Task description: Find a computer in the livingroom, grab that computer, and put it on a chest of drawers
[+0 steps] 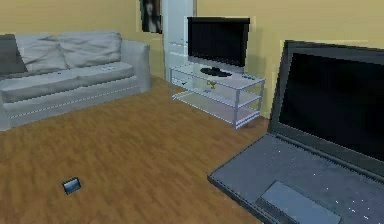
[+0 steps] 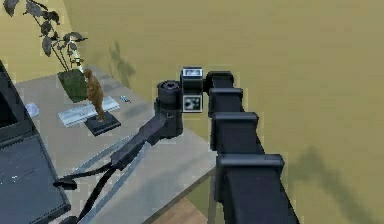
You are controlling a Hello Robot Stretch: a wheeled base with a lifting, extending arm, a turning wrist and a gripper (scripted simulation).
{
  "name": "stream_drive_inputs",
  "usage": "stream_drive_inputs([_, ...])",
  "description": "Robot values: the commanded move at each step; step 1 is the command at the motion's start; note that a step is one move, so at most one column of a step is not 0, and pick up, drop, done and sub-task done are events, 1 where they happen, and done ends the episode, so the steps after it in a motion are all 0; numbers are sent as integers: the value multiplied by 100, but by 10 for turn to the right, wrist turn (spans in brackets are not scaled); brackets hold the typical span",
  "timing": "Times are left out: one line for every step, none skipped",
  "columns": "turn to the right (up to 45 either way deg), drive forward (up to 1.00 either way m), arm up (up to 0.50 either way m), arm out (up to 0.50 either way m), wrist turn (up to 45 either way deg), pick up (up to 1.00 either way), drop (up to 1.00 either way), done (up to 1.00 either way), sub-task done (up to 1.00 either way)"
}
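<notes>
Reaching with the end effector (image 2: 75, 198) toward the laptop (image 2: 20, 170) lying just to its left on the surface (image 2: 160, 185) (cannot tell the fingers' state, nor whether anything is held). Risking shoving the laptop sideways, or clipping the statue (image 2: 97, 100) just beyond, through a skewed approach.

The statue (image 2: 95, 97) stands mid-table, and my claw (image 2: 70, 183) reaches across the table (image 2: 175, 165) in front of it. Right of the statue the top is bare as far as my arm (image 2: 235, 140), save one small flat thing (image 2: 125, 98), with plain wall (image 2: 300, 70) behind. Behind the statue a potted plant (image 2: 60, 45) bars the way. A flat pale book (image 2: 73, 116) lies just left of the statue. Further left, the laptop (image 2: 25, 175) blocks the table's end.
</notes>
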Motion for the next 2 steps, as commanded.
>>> stream_drive_inputs([0, 0, 0, 0, -90, 0, 0, 0, 0])
stream_drive_inputs([0, 0, 0, -20, 0, 0, 0, 0, 0])
